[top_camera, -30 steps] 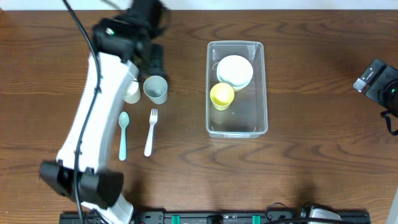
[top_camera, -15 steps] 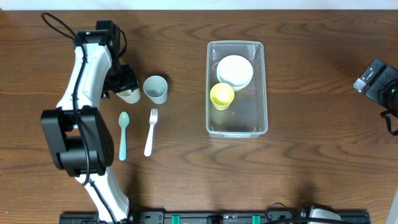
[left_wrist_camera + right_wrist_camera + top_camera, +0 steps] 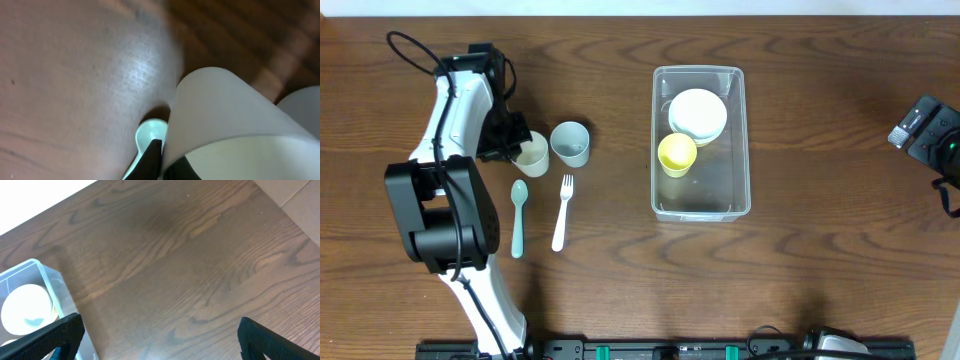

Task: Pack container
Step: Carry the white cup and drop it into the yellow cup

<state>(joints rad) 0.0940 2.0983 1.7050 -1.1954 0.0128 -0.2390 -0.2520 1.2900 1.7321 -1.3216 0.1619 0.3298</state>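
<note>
A dark brown wood-grain tabletop (image 3: 820,250) fills nearly the whole overhead view, with a thin pale strip past its far edge and a black rail (image 3: 670,350) along its near edge. In the right wrist view the wood ends against a white area at upper left and a tan surface at the upper right corner. The clear container (image 3: 701,203) stands upright a little right of centre, holding a white bowl (image 3: 697,112) at its far end and a yellow cup (image 3: 677,152) just beside the bowl. Well to its left, a cream cup (image 3: 531,152) and a grey-blue cup (image 3: 570,143) stand side by side, with a teal spoon (image 3: 518,215) and a white fork (image 3: 562,210) lying near them. The left pincer (image 3: 518,150) is at the cream cup, a dark finger (image 3: 152,159) against its wall; it grips the cup. The right pincer (image 3: 162,340), at the far right edge, is spread wide with nothing between its fingers.
</note>
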